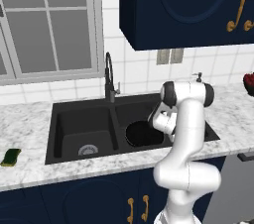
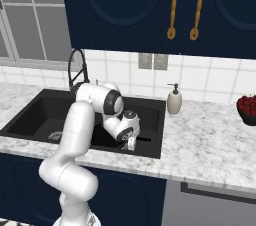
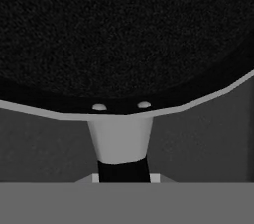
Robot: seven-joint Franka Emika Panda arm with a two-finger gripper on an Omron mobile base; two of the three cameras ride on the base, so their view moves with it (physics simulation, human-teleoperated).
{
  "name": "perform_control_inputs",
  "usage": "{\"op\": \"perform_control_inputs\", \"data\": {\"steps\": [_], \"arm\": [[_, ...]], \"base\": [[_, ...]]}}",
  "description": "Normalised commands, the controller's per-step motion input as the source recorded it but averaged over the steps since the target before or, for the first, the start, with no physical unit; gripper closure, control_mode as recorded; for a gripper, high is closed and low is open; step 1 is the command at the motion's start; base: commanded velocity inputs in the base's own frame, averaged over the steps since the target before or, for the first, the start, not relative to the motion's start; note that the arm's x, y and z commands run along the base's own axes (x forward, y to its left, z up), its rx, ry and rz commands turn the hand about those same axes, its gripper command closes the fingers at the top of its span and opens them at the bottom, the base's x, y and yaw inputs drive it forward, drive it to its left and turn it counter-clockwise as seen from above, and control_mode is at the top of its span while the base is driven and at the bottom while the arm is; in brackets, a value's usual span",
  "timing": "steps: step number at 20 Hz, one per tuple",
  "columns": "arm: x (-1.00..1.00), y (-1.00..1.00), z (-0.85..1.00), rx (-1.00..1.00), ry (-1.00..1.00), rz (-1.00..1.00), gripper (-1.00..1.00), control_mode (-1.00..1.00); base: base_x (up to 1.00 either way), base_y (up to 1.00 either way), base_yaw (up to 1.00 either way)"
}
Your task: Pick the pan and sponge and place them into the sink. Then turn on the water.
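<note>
Round black frying pan [image 1: 144, 134] lowered into the right basin of the matte black double-basin sink [image 1: 74, 114].
The pan's handle [image 3: 120, 141] is seen between the gripper [image 3: 124, 178] fingers; whether it is clamped cannot be told. A snagged handle could drag the pan on withdrawal. The green-and-yellow sponge [image 1: 10, 156] lies by the marble counter's [image 1: 30, 119] front left edge.

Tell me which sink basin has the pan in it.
The right basin of the sink: the pan sits there below the gripper, while the left basin shows its bare silver drain.

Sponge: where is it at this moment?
In the left base view, the sponge lies on the marble counter, left of the sink.
</note>
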Motion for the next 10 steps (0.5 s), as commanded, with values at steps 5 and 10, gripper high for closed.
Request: {"op": "perform_control_inputs", "data": {"steps": [5, 10], "arm": [[0.24, 0.07, -0.46, 0.0, 0.0, 0.0, 1.0, -1.0], [0.27, 0.07, -0.4, 0.0, 0.0, 0.0, 1.0, -1.0]], "base": [[0.0, 0.0, 0.0], [0.0, 0.0, 0.0]]}}
